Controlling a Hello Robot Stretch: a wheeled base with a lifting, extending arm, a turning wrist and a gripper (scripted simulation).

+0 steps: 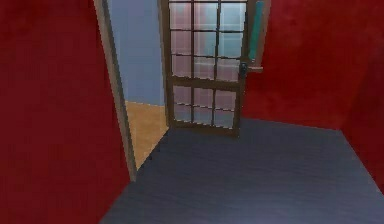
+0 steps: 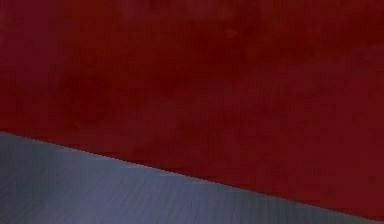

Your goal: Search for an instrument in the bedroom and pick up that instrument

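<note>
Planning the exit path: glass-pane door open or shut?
Open. The door stands swung aside; the gap left of it shows wood floor and a blue wall beyond.

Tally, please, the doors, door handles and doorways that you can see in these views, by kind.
Glass-paned door: 1
Door handle: 1
Doorway: 1
Total: 3

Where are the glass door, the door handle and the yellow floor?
glass door [image 1: 205, 62], forward view, on a glass pane.
door handle [image 1: 250, 68], forward view, on its middle.
yellow floor [image 1: 148, 125], forward view, on bare boards past the doorway.
</note>
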